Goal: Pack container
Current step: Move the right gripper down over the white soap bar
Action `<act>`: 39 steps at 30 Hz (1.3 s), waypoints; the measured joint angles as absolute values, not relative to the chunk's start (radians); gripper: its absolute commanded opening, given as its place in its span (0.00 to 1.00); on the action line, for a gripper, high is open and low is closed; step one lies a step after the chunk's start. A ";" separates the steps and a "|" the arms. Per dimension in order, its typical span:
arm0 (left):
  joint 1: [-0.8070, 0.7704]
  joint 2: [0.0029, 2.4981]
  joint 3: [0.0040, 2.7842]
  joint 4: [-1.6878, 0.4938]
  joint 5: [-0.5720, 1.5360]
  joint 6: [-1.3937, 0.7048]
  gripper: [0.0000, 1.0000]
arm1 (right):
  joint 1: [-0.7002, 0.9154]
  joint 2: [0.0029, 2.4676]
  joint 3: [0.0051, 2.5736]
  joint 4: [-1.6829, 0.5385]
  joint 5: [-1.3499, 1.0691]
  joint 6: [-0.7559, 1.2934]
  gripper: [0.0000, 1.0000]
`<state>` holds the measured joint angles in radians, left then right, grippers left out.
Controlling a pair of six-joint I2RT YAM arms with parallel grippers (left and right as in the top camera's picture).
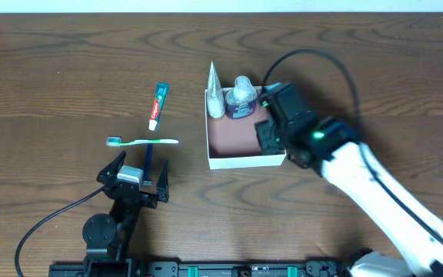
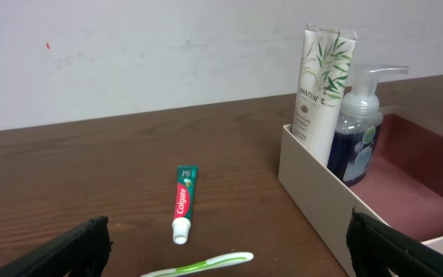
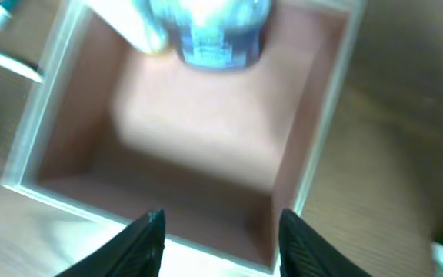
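The container (image 1: 244, 159) is a square white box with a reddish-brown bottom, right of the table's centre. A white Pantene tube (image 1: 214, 94) and a blue pump bottle (image 1: 241, 98) stand in its far side; both show in the left wrist view, the tube (image 2: 319, 86) left of the bottle (image 2: 358, 137). A toothpaste tube (image 1: 158, 105) and a green toothbrush (image 1: 143, 141) lie left of the box. My right gripper (image 3: 220, 238) is open and empty over the box's near right corner. My left gripper (image 1: 138, 181) is open and empty, near the toothbrush (image 2: 198, 266).
A dark blue object (image 1: 148, 161) lies between the left gripper's fingers and the toothbrush. A black cable (image 1: 321, 61) arcs from the right arm over the table's far right. The right arm's white link (image 1: 391, 200) crosses the near right of the table.
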<state>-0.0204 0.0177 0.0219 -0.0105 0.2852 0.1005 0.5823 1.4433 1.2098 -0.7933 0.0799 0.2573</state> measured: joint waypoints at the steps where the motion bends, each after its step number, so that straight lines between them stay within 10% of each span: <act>1: -0.020 0.018 0.022 -0.011 0.285 0.101 0.98 | 0.567 1.415 1.236 -0.829 0.080 0.257 0.50; 21: -0.020 0.018 0.022 -0.010 0.285 0.101 0.98 | 0.086 1.308 1.167 -1.132 0.101 0.183 0.99; 39: -0.020 0.018 0.022 -0.010 0.285 0.100 0.98 | -0.133 1.544 1.083 -0.899 -0.025 0.085 0.99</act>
<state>-0.0204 0.0177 0.0219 -0.0105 0.2852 0.1001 -0.1329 1.5440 1.0832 -0.8986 -0.0250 0.0853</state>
